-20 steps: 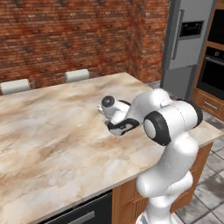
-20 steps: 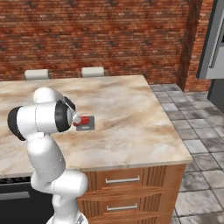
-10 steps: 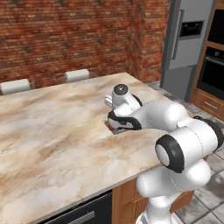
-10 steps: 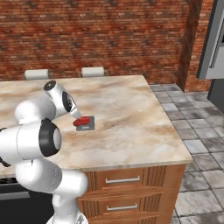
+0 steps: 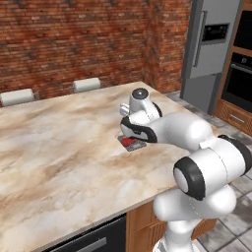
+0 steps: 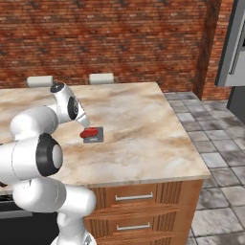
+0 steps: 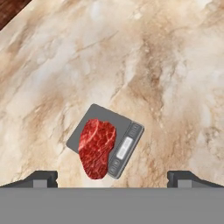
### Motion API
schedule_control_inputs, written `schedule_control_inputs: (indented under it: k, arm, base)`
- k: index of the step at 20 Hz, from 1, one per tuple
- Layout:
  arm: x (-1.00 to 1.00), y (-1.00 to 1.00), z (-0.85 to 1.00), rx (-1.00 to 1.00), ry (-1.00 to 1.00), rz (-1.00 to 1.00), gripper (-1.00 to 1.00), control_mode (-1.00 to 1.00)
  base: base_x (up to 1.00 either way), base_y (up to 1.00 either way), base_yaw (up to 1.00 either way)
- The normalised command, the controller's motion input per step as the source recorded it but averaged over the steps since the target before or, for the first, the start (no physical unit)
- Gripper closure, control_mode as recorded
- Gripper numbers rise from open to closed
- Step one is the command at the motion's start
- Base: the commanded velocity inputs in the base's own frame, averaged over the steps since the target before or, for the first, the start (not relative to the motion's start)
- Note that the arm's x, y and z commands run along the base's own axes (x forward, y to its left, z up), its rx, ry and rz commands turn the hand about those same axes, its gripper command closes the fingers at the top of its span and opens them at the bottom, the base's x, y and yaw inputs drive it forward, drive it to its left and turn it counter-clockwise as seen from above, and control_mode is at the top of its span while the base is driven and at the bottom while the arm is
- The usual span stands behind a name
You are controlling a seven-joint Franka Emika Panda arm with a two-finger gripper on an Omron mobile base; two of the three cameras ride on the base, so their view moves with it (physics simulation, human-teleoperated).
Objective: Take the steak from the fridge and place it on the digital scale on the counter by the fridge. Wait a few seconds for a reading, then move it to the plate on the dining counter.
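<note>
The red steak (image 7: pixel 97 148) lies on the little grey scale (image 7: pixel 129 132), low in the frame, on the counter (image 7: pixel 166 65). The gripper (image 7: pixel 112 178) hangs above, fingers wide apart, probably holding nothing.

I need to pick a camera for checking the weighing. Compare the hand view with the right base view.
Hand view alone: a clear look at the scale's small display strip, and the two fingertips spread wide, holding nothing.

Right base view alone: the arm, the drawers under the counter, two chair backs, the brick wall and the fridge at the right edge.

Both: the steak lying on the scale on the marble counter, overhanging the pad's edge.
</note>
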Motion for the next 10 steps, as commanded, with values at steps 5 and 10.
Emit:
schedule_control_inputs:
  k: [5, 10]
  arm:
    - [0.00, 0.00, 0.00, 0.00, 0.00, 0.00, -1.00, -1.00]
    - [0.00, 0.00, 0.00, 0.00, 0.00, 0.00, -1.00, -1.00]
  base:
    - [0.00, 0.00, 0.00]
    - [0.00, 0.00, 0.00]
